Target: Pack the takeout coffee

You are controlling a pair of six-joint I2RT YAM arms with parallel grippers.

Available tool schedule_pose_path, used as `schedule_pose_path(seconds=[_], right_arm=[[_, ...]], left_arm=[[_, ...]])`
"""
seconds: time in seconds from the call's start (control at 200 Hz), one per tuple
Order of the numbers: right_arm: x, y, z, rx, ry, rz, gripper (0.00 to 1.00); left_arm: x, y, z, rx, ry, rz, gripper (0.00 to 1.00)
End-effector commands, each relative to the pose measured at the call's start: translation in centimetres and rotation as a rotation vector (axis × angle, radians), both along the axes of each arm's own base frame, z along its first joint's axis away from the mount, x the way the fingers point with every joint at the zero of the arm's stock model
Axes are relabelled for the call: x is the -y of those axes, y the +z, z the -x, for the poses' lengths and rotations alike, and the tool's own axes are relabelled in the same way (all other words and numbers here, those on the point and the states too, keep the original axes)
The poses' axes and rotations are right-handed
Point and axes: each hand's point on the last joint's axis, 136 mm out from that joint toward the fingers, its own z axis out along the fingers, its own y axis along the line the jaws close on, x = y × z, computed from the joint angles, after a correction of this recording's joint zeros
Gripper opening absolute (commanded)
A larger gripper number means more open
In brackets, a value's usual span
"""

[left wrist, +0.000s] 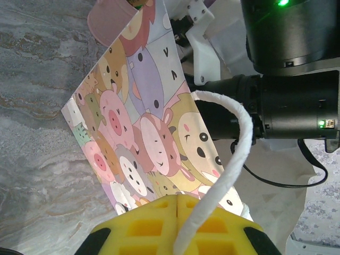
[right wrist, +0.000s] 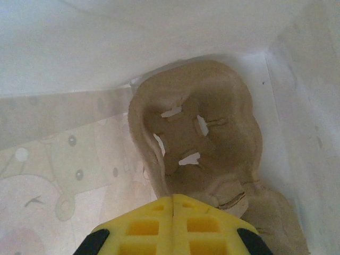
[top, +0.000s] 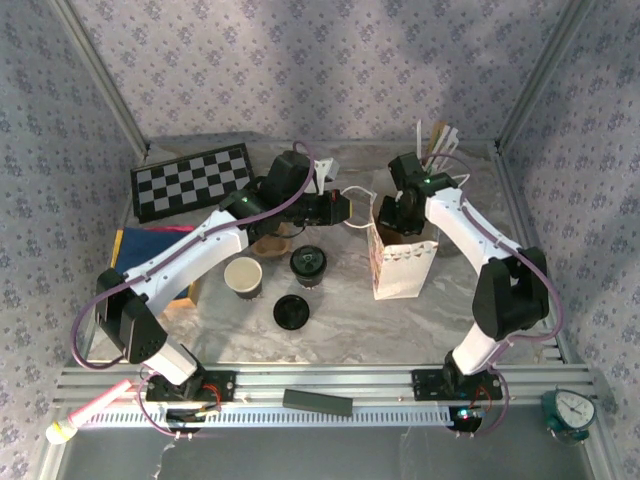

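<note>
Where the takeout coffee point(top: 308, 265) stands: on the table point(top: 350, 325), between the lidless cup point(top: 243, 277) and the paper bag point(top: 400, 268), apart from both.
Left gripper point(left wrist: 178, 210): jaws pressed together on the bag's white rope handle point(left wrist: 240, 139).
Right gripper point(right wrist: 173, 208): jaws together inside the bag, at the pulp cup tray point(right wrist: 196, 133); whether it grips the tray, I cannot tell.

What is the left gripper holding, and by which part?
The left gripper pinches the cartoon-animal paper bag by its white rope handle.
</note>
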Motion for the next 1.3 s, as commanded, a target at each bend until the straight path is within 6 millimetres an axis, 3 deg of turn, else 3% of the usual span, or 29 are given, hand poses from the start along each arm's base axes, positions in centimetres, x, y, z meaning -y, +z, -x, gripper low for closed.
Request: schedule_pose_path(seconds=[0.0,0.49,1.294], right_arm=[[-0.2,-1.2,0.4,-0.035,0.007,0.016,0.0],[0.0,-3.1,1.0,-0.068,0.018,0.053,0.0],[0.5,-4.4,1.6,-0.092,0.018,0.071,0.0]], left_arm=[[0.0,0.5,0.1,0.01,-0.014,0.004,0.0],[0.0,0.5,0.1,0.013,-0.014,0.002,0.0],[0.0,0.4,0.1,0.012,-0.013,0.001,0.0]])
